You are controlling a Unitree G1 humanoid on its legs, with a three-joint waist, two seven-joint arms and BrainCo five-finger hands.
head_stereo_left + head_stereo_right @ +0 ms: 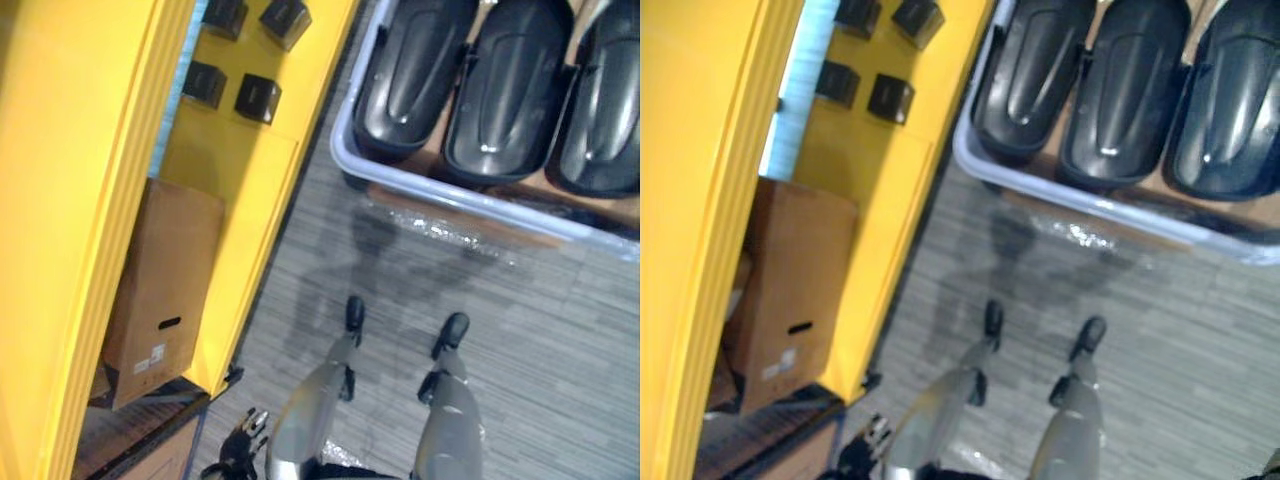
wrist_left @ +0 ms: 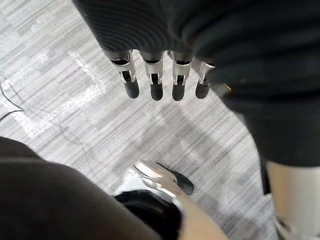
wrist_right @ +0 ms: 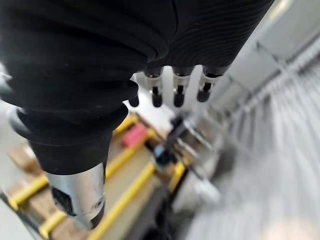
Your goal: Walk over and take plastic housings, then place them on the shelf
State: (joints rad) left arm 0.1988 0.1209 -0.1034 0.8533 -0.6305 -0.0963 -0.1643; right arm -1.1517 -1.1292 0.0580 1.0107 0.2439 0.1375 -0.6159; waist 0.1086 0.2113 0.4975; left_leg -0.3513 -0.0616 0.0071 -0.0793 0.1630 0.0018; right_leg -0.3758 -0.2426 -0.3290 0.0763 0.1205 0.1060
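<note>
Left eye view: three black plastic housings [image 1: 505, 80] stand side by side in a pale-rimmed bin [image 1: 450, 192] ahead and to the robot's right. The left hand [image 1: 244, 432] shows small and low at the near edge, just off the corner of the yellow shelf [image 1: 240, 210]. It is well apart from the housings, with a stretch of grey floor [image 1: 530, 330] between them. The floor forms an open lane, bounded on the left by the shelf's long edge and ahead by the bin's rim. On the shelf sit four small black boxes [image 1: 258, 97], and a cardboard box [image 1: 160, 290] stands there too, nearer the robot.

Right eye view: the housings [image 1: 1125, 85] are long, rounded, glossy shells. Each has a raised panel down its middle that catches pale highlights. They nearly touch one another, and brown card shows in the gaps between them. The bin's rim [image 1: 1060, 195] runs slantwise beneath them.

Left wrist view: the left hand's fingers [image 2: 156, 82] hang straight and relaxed in a row, released, with the streaked grey floor [image 2: 65, 100] past them.

Right wrist view: the right hand [image 3: 178, 85] is likewise released, its fingers straight and side by side and its thumb [image 3: 77, 192] apart from them. Past them the background is blurred, with yellow rails [image 3: 127, 192] and grey flooring, too soft to tell more.
</note>
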